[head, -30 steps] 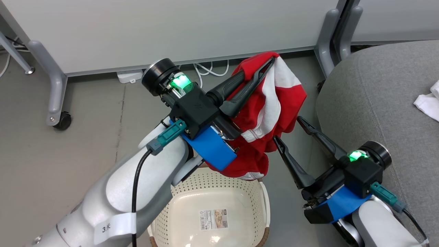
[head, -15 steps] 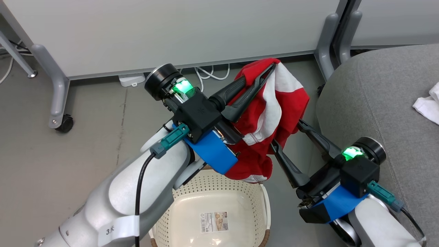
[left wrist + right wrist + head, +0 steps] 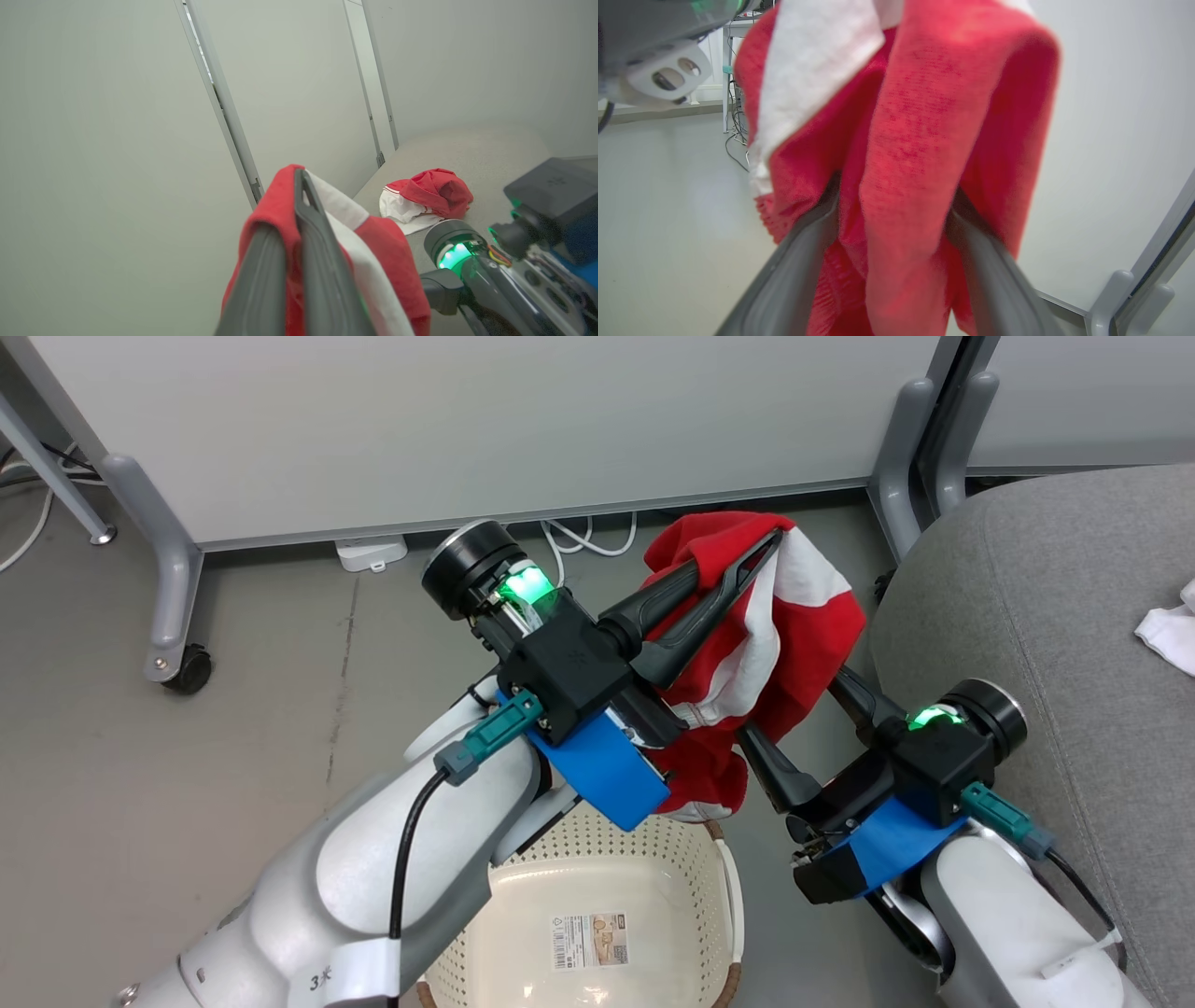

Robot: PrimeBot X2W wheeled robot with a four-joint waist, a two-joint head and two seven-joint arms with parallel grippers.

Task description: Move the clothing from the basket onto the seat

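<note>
Carry step: the left pincer [image 3: 767, 539], clamped on the red-and-white garment [image 3: 812, 616], holds it above the basket [image 3: 653, 840], beside the seat [image 3: 1046, 597]. The right pincer [image 3: 894, 196] gapes wide around a hanging fold — next, probably close on it and let the left pincer release.

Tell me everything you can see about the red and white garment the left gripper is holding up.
The garment is soft, bright red fabric with a broad white stripe and a white-trimmed hem. It hangs bunched in the air, pinched near its top by the shut left gripper. Its lower folds hang between the open fingers of the right gripper, near the far rim of the basket and beside the seat.
</note>
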